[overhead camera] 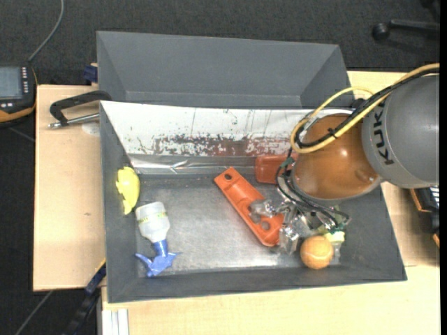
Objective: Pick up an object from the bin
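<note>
Grey and rounded, the arm's last link [412, 131] sits highest, to the right of and above the long orange plastic piece [241, 197] that lies slantwise on the floor of the bin [209, 89]. An orange-brown cover [335, 162] is fixed under that link, with yellow and black cables [328, 114] looping across its top.

Below the cover, the gripper [292, 227] is down at the lower right end of the long orange piece, touching or just over it. Its metal parts crowd together there, so I cannot tell whether it is open or closed, or whether it has the piece.

An orange ball [316, 252] rests just right of and below that same end, close beside the gripper. A reddish-brown block [267, 167] lies just right of the piece's upper end, against the back wall. Well to the left of the piece are a yellow lump [127, 189] and a white bottle-like thing [152, 220] with a blue spray head at its lower end.
</note>
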